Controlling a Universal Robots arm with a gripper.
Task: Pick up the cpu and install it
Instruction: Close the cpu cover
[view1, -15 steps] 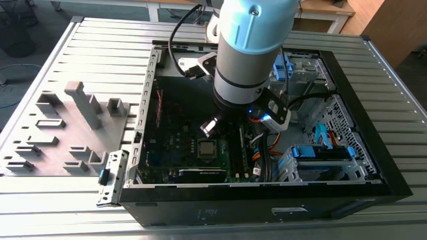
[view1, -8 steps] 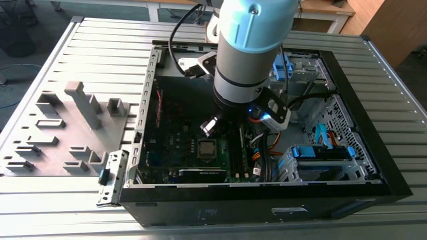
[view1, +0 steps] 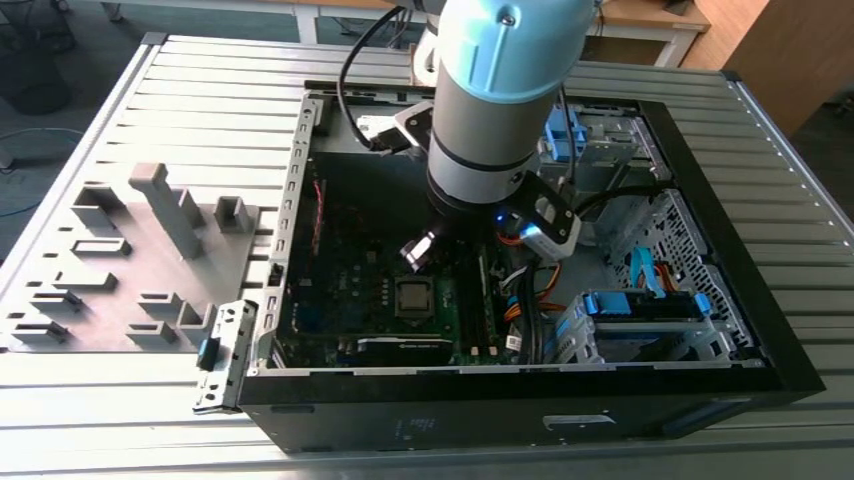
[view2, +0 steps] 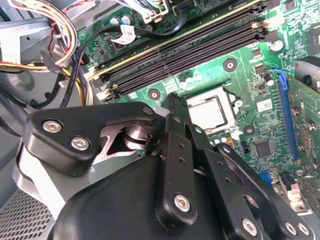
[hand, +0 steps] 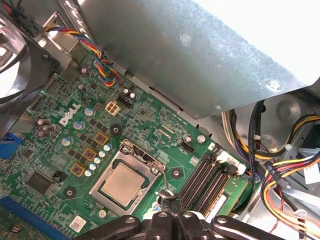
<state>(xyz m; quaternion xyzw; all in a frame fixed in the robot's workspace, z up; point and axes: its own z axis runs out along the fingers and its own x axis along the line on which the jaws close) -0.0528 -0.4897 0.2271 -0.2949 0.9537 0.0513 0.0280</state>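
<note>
The cpu (hand: 122, 182), a pale silvery square chip, lies flat inside the metal socket frame (hand: 145, 159) on the green motherboard of the open computer case (view1: 287, 210). In the second wrist view the cpu (view2: 207, 112) shows just beyond my black fingers. It also shows in the exterior view as a small grey square (view1: 412, 296) below the arm. My gripper (hand: 167, 196) hangs above the board at the socket's corner nearest the memory slots. Its fingers (view2: 176, 131) are pressed together, shut, with nothing between them.
Black memory slots (hand: 204, 181) run beside the socket. A grey power-supply box (hand: 200, 50) looms close over the board. Coloured cable bundles (hand: 280, 165) crowd one side. A blue drive caddy (view1: 641, 305) sits in the case. A grey parts fixture (view1: 134, 260) lies at the exterior view's left.
</note>
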